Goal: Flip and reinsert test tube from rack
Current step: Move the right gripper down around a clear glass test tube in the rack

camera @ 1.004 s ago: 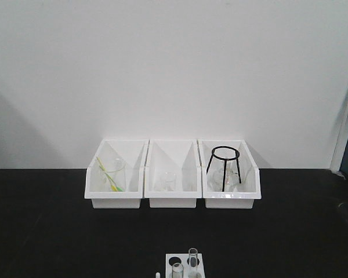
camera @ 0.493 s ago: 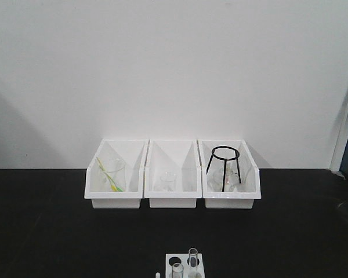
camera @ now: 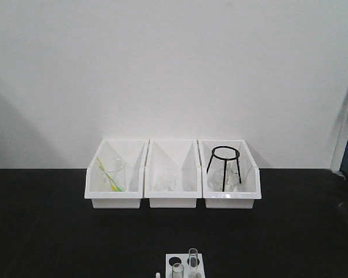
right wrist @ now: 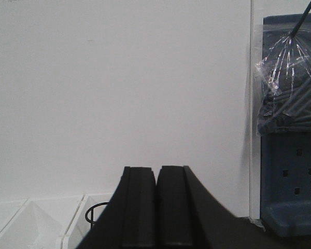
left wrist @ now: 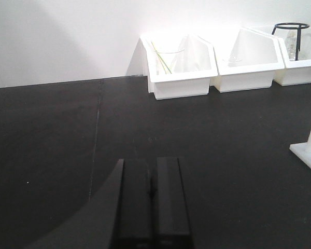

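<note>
The left gripper has its two black fingers pressed flat one against the other, with only a thin seam between them and nothing held. It hangs low over the black table, well apart from everything. The right gripper is clenched in the same way, also with nothing in it. It is raised higher and faces the white wall.

The rack is a small white plastic block at the near edge of the table, in the middle, cut by the lower border of the front view. Its top plate has round holes, and one open hole looks dark. Two clear glass test tubes stand upright in it. The taller tube is at the back and the other tube is just beside it, nearer and to the left. A short white peg stands at the left side of the rack. In the left wrist view only a corner of the rack, with one upright peg, shows at the right edge, apart from the gripper.

Behind the rack, against the wall, three white open-front bins stand in a row, touching side by side. The left bin holds a glass beaker with a yellow-green stick leaning in it. The middle bin holds a small glass vessel. The right bin holds a black wire tripod.

In the right wrist view a blue panel stands right of the wall, with a clear bag of grey rods hanging on it.
</note>
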{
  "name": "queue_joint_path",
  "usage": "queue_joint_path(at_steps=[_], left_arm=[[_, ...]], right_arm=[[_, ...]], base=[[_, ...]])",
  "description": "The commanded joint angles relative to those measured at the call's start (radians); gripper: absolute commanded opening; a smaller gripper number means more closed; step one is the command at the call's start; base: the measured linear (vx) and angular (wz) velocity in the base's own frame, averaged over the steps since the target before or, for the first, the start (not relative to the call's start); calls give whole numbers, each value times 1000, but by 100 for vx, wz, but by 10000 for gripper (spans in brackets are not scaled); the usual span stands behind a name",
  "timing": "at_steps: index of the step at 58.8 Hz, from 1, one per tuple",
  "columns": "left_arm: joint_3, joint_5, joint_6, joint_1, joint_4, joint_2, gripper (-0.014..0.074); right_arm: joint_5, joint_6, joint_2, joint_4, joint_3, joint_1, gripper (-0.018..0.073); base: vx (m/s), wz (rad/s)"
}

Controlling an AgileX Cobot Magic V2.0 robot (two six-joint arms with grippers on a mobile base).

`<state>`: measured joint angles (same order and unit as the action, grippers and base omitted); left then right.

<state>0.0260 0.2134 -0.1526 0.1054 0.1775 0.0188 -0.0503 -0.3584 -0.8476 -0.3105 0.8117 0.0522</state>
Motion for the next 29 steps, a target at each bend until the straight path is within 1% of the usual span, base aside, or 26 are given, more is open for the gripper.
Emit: queue_joint_path(at_steps=[1, 6, 12, 17, 24, 29], left_arm=[[-4, -80, -9, 0, -5, 8, -6], [-4, -80, -9, 0, -5, 8, -6], [-4, -80, -9, 0, -5, 8, -6], [-4, -80, -9, 0, -5, 8, -6], [-4, -80, -9, 0, -5, 8, -6], [-4, -80, -9, 0, -5, 8, -6]], right_arm=[[-71, 2, 4, -7, 40, 4, 106], [-56, 2, 4, -7, 40, 4, 195], [-35, 2, 4, -7, 40, 4, 323], [-12, 2, 4, -7, 40, 4, 448], [-28, -5, 8, -3, 40, 4, 542], [-47, -58, 19, 23, 40, 4, 563]], base=[[0, 0], [0, 0], [0, 0], [0, 0], [0, 0], [0, 0]])
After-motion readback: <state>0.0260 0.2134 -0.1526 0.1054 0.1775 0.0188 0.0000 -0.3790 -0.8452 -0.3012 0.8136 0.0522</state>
